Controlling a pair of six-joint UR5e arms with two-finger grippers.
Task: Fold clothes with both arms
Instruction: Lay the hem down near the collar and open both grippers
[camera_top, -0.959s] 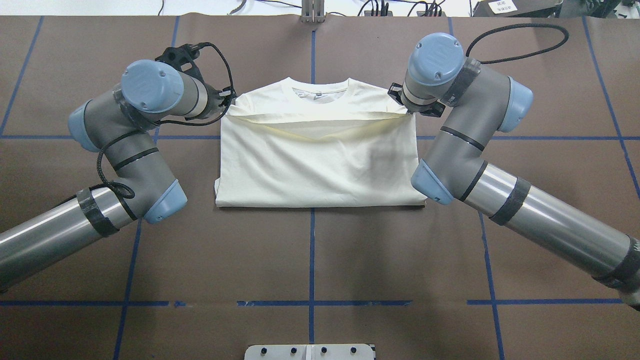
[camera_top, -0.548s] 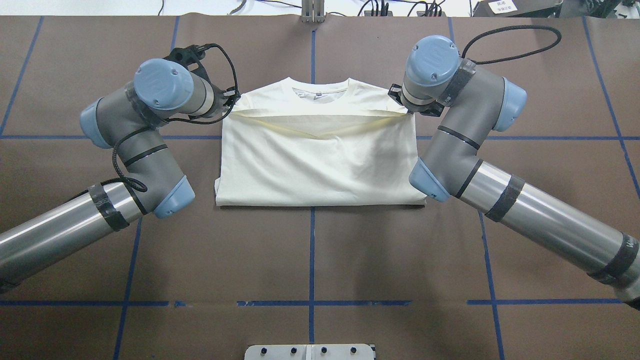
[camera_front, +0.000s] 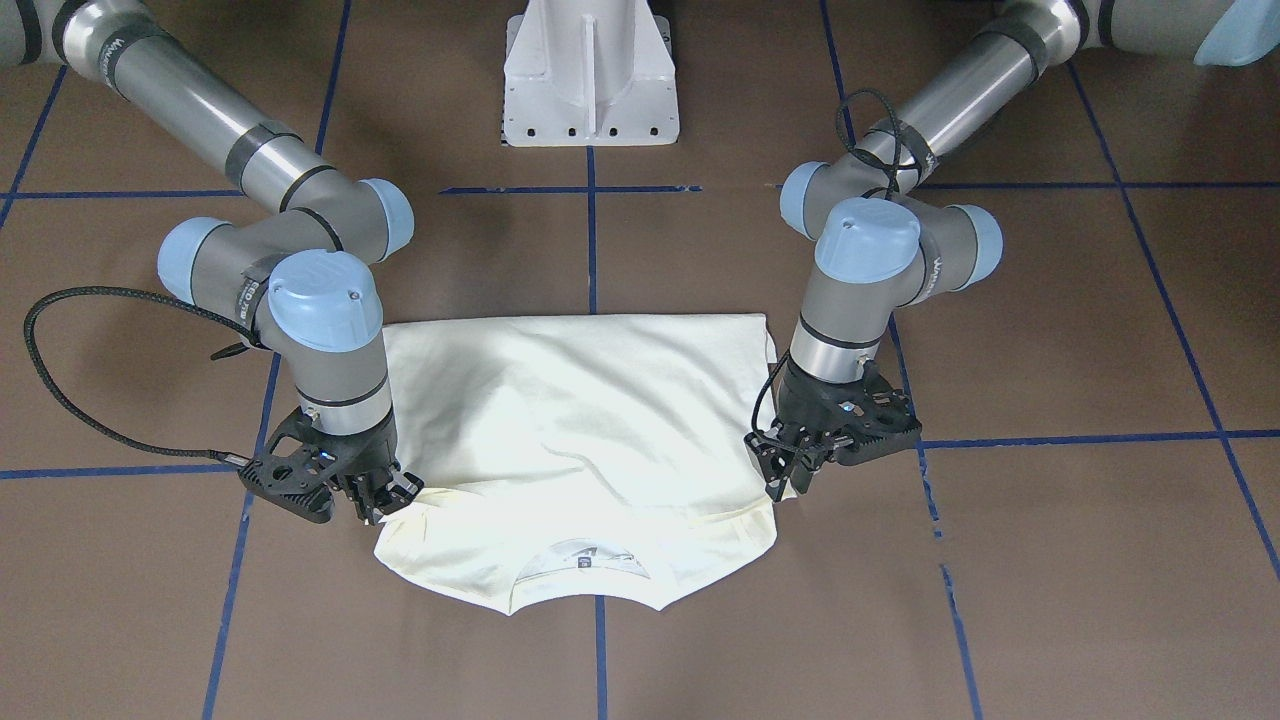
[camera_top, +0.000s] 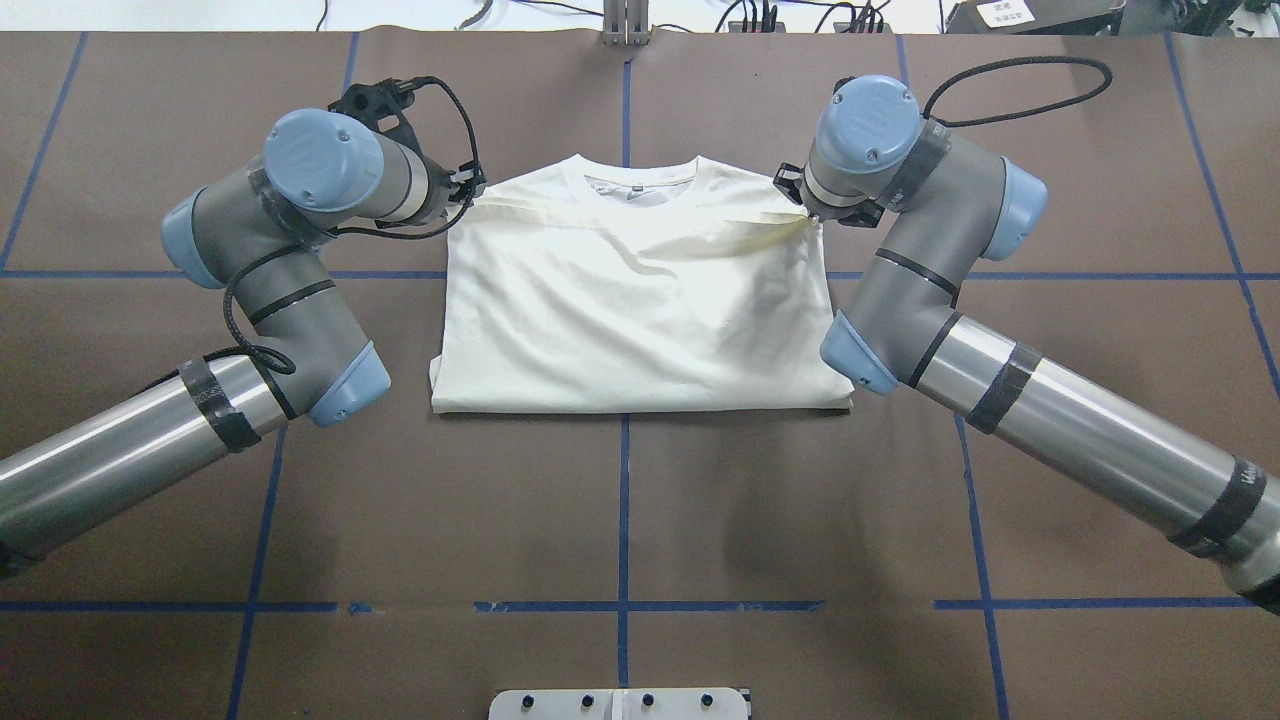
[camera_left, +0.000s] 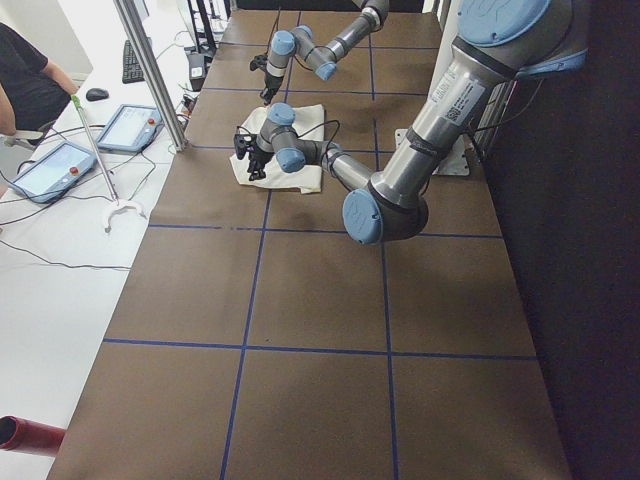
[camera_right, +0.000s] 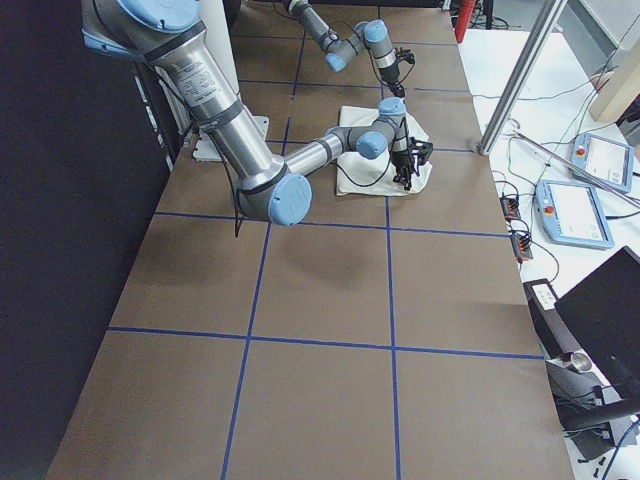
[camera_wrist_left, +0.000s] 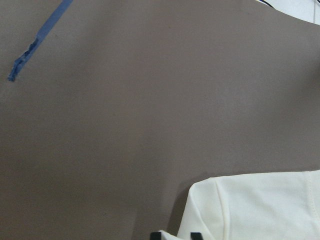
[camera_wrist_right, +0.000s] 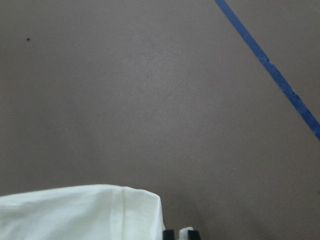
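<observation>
Open table around T-shirt

The cream cloth T-shirt is lying on the brown flat table, with the black left gripper and black right gripper at its far corners.

You have a brown surface crossed by blue tape lines, and directly on it lie the folded cream T-shirt and the white pedestal base.
</observation>
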